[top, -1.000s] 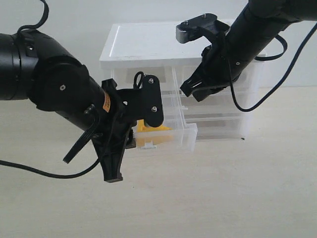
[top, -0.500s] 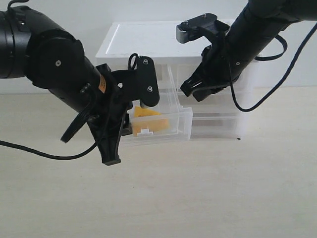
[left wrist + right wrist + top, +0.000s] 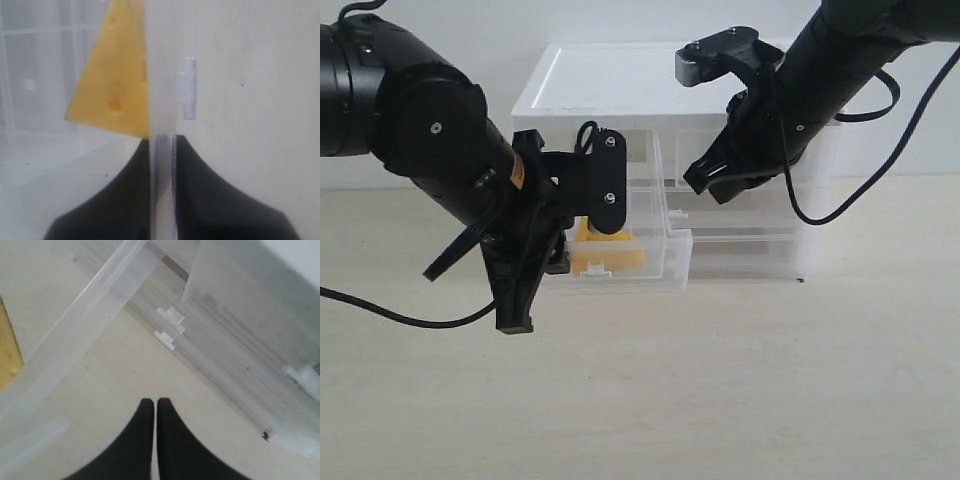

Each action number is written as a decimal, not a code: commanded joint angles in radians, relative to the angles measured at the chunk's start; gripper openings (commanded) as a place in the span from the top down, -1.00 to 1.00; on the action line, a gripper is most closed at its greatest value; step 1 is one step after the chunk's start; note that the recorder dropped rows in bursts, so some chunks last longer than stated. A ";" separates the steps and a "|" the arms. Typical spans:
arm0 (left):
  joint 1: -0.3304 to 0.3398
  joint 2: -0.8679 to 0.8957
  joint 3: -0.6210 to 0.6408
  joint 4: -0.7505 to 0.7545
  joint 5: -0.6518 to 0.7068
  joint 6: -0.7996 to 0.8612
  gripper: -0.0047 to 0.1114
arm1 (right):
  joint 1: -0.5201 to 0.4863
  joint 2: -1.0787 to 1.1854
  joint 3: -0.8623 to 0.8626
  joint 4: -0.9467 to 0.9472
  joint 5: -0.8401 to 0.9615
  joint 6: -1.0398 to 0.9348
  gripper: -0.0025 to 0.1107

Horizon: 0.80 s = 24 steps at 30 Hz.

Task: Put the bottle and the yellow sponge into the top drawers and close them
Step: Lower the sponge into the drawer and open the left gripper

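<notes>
The yellow sponge (image 3: 605, 252) lies inside the left top drawer (image 3: 655, 268), which stands pulled out of the cabinet. My left gripper (image 3: 530, 300) is shut on that drawer's front wall, one finger inside and one outside. In the left wrist view the sponge (image 3: 112, 85) lies against the wall, and the gripper (image 3: 161, 137) pinches the wall short of the white tab handle (image 3: 189, 87). My right gripper (image 3: 705, 185) hangs shut and empty in front of the right top drawer; its wrist view shows it (image 3: 155, 401) above the table. Whether the bottle is in view is not clear.
The white-topped cabinet (image 3: 620, 90) stands at the back of a pale wooden table (image 3: 720, 400). Two full-width lower drawers sit closed, their white tabs (image 3: 170, 316) visible. The right arm's cable (image 3: 810, 215) hangs across the cabinet's front.
My left arm has slid the left top drawer, with the sponge in it, back toward the cabinet while keeping hold of its front wall. The right arm has not moved.
</notes>
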 commanded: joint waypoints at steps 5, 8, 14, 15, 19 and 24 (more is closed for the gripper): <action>0.006 -0.072 -0.020 -0.002 -0.006 0.143 0.85 | -0.007 -0.014 -0.006 -0.004 -0.010 -0.001 0.96; 0.015 -0.074 -0.020 0.003 -0.018 0.143 0.85 | -0.007 -0.014 -0.006 -0.004 -0.008 -0.001 0.96; 0.037 -0.066 -0.020 -0.036 -0.098 0.065 0.85 | -0.007 -0.014 -0.006 -0.004 -0.006 -0.001 0.96; 0.037 -0.064 -0.020 -0.052 -0.113 0.064 0.85 | -0.007 -0.014 -0.002 -0.004 -0.006 -0.001 0.96; 0.037 -0.051 -0.020 -0.061 -0.163 0.058 0.85 | -0.007 -0.014 -0.001 -0.004 -0.009 -0.001 0.96; 0.037 -0.019 -0.020 0.005 -0.190 0.048 0.85 | -0.007 -0.014 -0.001 -0.004 -0.006 -0.001 0.96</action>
